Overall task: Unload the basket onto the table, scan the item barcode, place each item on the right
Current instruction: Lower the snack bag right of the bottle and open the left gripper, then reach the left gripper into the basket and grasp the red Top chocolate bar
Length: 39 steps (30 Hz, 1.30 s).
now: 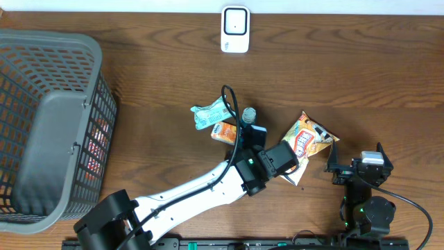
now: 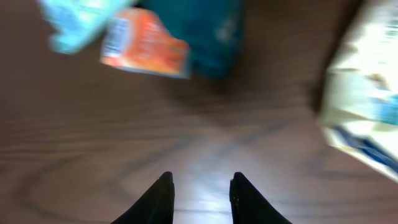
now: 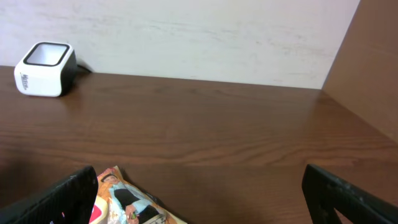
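Observation:
The white barcode scanner (image 1: 235,29) stands at the table's far edge, and it also shows in the right wrist view (image 3: 45,68). Mid-table lie a teal packet (image 1: 210,114), a small orange carton (image 1: 224,132) and an orange snack bag (image 1: 310,138). A teal bottle (image 1: 248,115) stands between them. My left gripper (image 1: 254,136) hovers just in front of the orange carton (image 2: 144,45) and the bottle (image 2: 214,37). Its fingers (image 2: 201,186) are narrowly open, with only bare table between them. My right gripper (image 3: 199,199) stands wide open and empty, with the snack bag (image 3: 127,199) by its left finger.
A large grey mesh basket (image 1: 48,125) fills the left side of the table. A brown board (image 3: 367,68) rises at the right edge. Bare wood lies between the items and the scanner.

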Available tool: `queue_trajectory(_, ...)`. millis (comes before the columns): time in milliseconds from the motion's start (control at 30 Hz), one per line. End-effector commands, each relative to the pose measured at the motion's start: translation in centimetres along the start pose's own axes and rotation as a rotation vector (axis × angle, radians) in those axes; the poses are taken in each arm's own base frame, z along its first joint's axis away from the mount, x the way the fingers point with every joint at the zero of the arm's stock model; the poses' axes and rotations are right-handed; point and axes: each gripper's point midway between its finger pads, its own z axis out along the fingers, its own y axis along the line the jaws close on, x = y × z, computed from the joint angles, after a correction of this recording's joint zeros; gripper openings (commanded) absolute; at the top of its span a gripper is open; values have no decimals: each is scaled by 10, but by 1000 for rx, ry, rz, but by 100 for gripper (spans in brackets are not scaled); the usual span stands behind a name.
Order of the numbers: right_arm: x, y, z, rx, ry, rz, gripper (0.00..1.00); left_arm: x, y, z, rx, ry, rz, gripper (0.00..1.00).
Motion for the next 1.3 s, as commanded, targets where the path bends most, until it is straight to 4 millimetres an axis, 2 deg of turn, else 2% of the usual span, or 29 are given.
queue_trajectory(0, 1, -2, 0, 11, 2, -11, 99, -25, 35, -13, -149, -141, 38, 31)
queue_trajectory(33, 1, -2, 0, 11, 2, -11, 99, -31, 46, -17, -186, -166, 31, 39)
queue_trajectory(100, 1, -2, 0, 11, 2, -11, 99, -41, 65, -25, -231, -199, 4, 43)
queue_trajectory(233, 1, -2, 0, 11, 2, -10, 99, -66, 113, -44, -283, -244, -104, 47)
queue_trajectory(333, 1, -2, 0, 11, 2, -11, 99, -91, 155, -67, -293, -294, -202, 49)
queue_trajectory(433, 1, -2, 0, 11, 2, -10, 99, -118, 200, -104, -305, -385, -292, 52)
queue_trajectory(533, 1, -2, 0, 11, 2, -11, 99, -139, 254, -152, -320, -514, -458, 59)
queue_trajectory(600, 1, -2, 0, 11, 2, -11, 99, -142, 289, -183, -344, -595, -577, 63)
queue_trajectory(667, 1, -2, 0, 11, 2, -10, 99, -138, 320, -204, -380, -653, -670, 67)
queue_trajectory(733, 1, -2, 0, 11, 2, -11, 99, -127, 351, -220, -436, -691, -762, 72)
queue_trajectory(767, 1, -2, 0, 11, 2, -11, 99, -114, 373, -225, -490, -688, -820, 73)
queue_trajectory(867, 1, -2, 0, 11, 2, -11, 99, -84, 409, -219, -582, -610, -926, 78)
queue_trajectory(1000, 1, -2, 0, 11, 2, -11, 99, -44, 438, -181, -580, -394, -1051, 79)
queue_trajectory(1100, 1, -2, 0, 11, 2, -11, 99, -19, 447, -144, -484, -214, -1149, 79)
queue_trajectory(1267, 1, -2, 0, 11, 2, -11, 99, 6, 442, -89, -292, 29, -1325, 81)
